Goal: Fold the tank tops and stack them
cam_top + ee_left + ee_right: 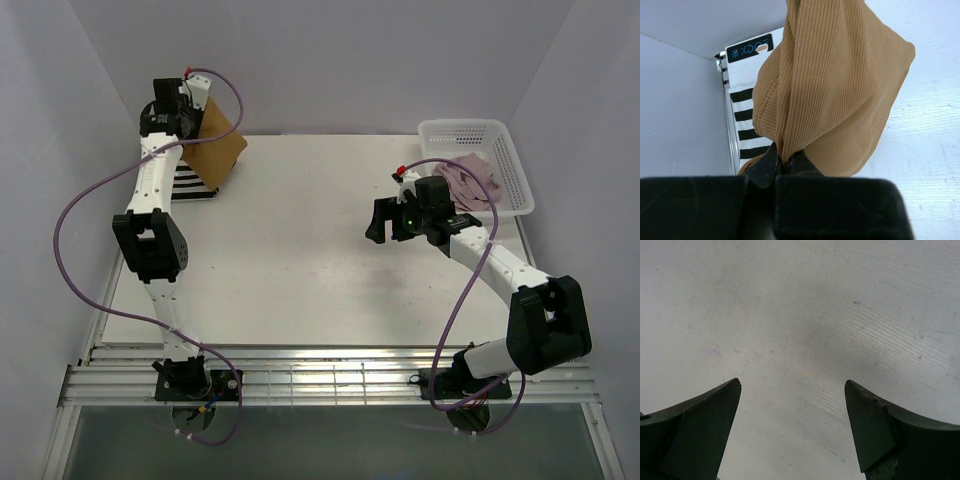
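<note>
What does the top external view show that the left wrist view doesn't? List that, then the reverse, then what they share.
Only top external: the white plastic mesh basket holding the pale dusty pink cloth tank top, and the right jaws open. Only left wrist: the left jaws pinched shut on the plain tan-brown cloth tank top, its ribbed knit, and a dark label on the black-and-white striped cloth tank top. Both: the tan-brown top hanging over the striped one, and the white table.

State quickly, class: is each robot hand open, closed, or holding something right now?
Left hand: closed on the tan-brown tank top.
Right hand: open, holding nothing.
</note>
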`<state>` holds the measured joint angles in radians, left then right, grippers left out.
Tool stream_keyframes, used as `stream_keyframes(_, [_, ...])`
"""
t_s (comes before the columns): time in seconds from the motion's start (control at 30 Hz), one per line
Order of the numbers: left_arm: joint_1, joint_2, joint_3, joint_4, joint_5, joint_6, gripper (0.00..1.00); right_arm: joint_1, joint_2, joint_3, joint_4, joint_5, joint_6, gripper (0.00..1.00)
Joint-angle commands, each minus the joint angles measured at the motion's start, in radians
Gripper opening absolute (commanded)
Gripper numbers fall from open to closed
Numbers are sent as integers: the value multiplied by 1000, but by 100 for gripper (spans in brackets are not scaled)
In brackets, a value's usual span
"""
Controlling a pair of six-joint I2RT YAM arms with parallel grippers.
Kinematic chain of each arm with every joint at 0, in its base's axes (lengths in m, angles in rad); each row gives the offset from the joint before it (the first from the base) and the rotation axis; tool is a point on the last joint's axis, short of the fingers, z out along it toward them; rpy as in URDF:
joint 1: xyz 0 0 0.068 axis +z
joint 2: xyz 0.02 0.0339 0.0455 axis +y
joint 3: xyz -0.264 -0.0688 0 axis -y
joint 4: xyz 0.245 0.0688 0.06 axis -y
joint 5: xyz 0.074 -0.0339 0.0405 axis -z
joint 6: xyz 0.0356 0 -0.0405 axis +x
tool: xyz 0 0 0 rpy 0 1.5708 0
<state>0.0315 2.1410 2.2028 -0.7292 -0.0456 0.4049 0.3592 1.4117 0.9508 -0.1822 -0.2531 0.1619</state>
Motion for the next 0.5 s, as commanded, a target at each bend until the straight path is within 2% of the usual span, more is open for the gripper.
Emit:
stream_keyframes(0.0, [37, -85, 25, 21, 79, -20, 0, -5, -3, 9, 4, -9, -16, 90])
stream_keyframes(0.2, [88, -75, -75, 16, 205, -14, 0, -5, 15, 17, 0, -5, -16, 90])
stream_keyframes(0.47, [198, 25, -75, 40, 271, -81, 0, -5, 36, 28, -10, 3, -12, 90])
